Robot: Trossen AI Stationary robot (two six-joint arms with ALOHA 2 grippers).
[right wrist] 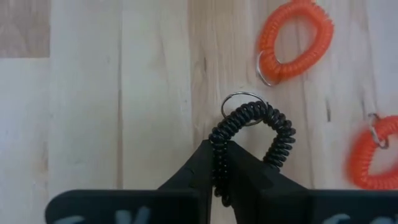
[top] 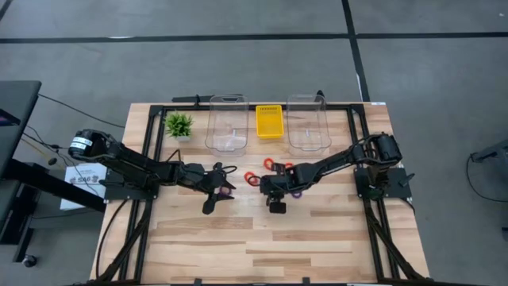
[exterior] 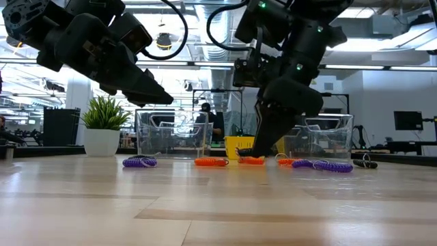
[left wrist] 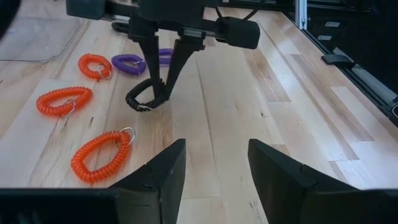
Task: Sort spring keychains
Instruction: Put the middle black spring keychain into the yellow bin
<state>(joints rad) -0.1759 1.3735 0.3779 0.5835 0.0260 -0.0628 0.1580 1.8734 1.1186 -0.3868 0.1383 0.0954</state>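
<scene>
tabletop: wooden; every keychain that can be seen but the black one lies loose at its middle, just in front of the bins.
bins: two clear bins and at the far edge, a smaller yellow bin between them; no keychain can be made out inside any, so sorting is judged barely begun.
left tool: held wide, nothing gripped, hovering just left of the pile, a purple keychain beside it.
right tool: pinched narrow on the black keychain at one end of its loop; in the low view the loop looks at or just off the wood.
orange keychains: three seen in the left wrist view, untouched.
purple keychains: several seen in the low view, untouched.
left to do: black loop to be carried to a bin, then nearly all the rest.
</scene>
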